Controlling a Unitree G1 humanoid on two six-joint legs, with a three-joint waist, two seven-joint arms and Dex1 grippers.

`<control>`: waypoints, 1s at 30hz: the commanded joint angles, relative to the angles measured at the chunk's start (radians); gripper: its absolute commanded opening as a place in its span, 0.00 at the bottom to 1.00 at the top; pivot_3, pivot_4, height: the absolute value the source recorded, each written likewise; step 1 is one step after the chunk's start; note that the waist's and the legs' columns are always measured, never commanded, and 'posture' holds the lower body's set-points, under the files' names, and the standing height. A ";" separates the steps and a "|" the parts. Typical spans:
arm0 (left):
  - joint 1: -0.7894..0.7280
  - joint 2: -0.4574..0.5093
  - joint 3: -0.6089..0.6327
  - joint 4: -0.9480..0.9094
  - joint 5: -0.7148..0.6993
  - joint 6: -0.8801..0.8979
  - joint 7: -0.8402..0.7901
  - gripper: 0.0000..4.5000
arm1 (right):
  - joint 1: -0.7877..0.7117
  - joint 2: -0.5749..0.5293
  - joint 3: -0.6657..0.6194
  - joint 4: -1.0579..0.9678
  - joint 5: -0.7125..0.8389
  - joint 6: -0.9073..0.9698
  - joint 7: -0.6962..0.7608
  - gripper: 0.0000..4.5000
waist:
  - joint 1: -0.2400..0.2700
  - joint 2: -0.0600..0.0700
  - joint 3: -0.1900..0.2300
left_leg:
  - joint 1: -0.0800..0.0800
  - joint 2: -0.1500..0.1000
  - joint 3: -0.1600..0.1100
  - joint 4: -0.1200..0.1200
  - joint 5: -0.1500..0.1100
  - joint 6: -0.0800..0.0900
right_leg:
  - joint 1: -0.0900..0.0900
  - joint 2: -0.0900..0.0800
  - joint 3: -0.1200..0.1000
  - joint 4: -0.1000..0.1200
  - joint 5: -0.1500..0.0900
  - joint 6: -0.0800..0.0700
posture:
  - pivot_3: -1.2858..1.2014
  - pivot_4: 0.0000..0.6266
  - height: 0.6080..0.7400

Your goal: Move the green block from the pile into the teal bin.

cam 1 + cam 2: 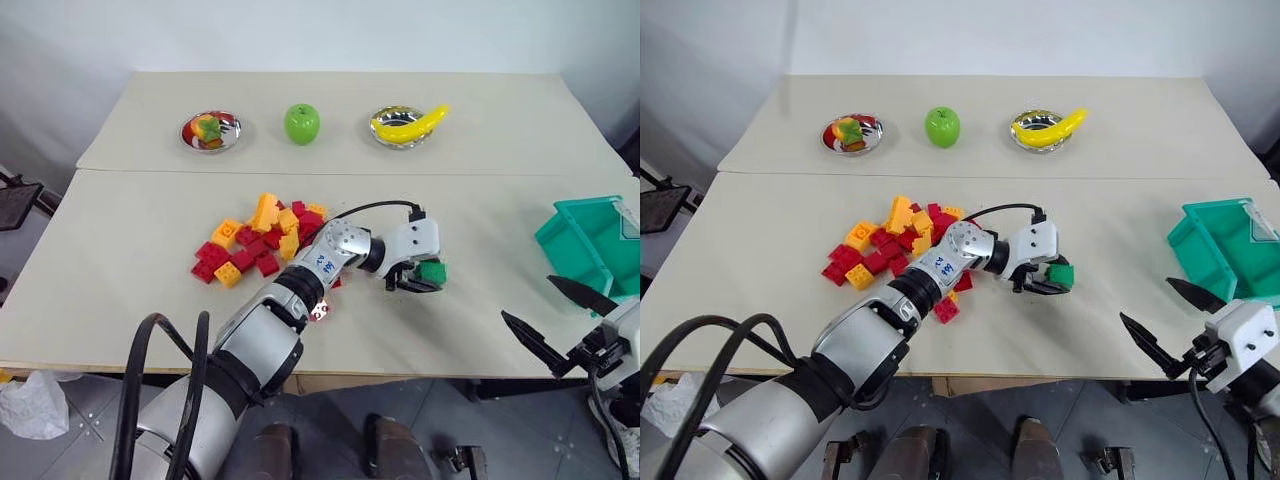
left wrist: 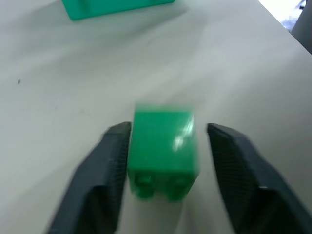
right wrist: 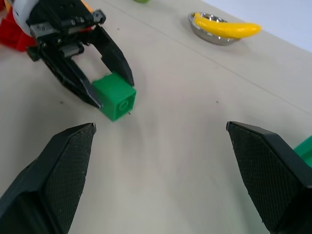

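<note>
We see the green block (image 3: 114,96) between the left tool's (image 3: 113,87) parted fingers (one side gapped); right tool (image 3: 161,165) gapes wide, empty.

You see the teal bin (image 1: 590,240) cut off at the frame edge. The left arm hides part of the pile (image 1: 262,238). The green block (image 2: 163,148) appears blurred.

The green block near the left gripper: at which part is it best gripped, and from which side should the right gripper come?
Probably across two opposite flat side walls of the green block, which looks to sit flat on the table. The right gripper is open with bare table in front of it, so it could come in low from the bin side, once the open left gripper, whose fingers flank the block, backs away.
</note>
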 commanded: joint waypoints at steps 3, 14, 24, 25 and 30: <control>0.012 0.020 0.126 -0.061 -0.091 -0.051 -0.116 0.88 | 0.018 0.009 -0.030 -0.033 0.039 0.033 -0.033 1.00 | 0.008 0.000 0.000 | -0.001 0.000 0.000 0.004 -0.001 0.002 | 0.001 0.000 0.001 0.000 0.001 0.001 | 0.52 0.24 1.00; 0.471 0.435 0.337 -0.698 -0.362 0.041 -0.402 1.00 | -0.046 -0.106 -0.025 0.125 0.053 0.055 0.094 1.00 | -0.013 0.004 -0.002 | 0.002 0.002 0.004 0.005 -0.001 0.002 | 0.000 0.000 0.003 0.003 0.001 0.000 | 0.52 0.24 1.00; 0.874 0.679 0.456 -1.202 -0.431 0.257 -0.236 1.00 | -0.556 -0.306 0.397 0.434 -0.146 0.037 0.342 1.00 | -0.005 0.004 -0.002 | 0.002 0.002 0.005 0.010 -0.002 0.004 | 0.002 0.001 0.009 0.003 0.006 0.001 | 0.52 0.24 1.00; 0.911 0.688 0.467 -1.234 -0.430 0.265 -0.215 1.00 | -0.653 -0.308 0.469 0.501 -0.201 0.020 0.368 1.00 | -0.008 0.004 -0.003 | 0.002 0.002 0.005 0.010 -0.002 0.003 | 0.002 0.001 0.009 0.002 0.006 0.000 | 0.52 0.24 1.00; 1.009 0.697 0.487 -1.337 -0.438 0.292 -0.137 1.00 | -0.949 -0.255 0.671 0.766 -0.358 -0.039 0.441 1.00 | -0.016 0.004 -0.002 | 0.001 0.003 0.006 0.010 -0.002 0.003 | -0.001 0.001 0.009 0.002 0.007 0.000 | 0.52 0.24 1.00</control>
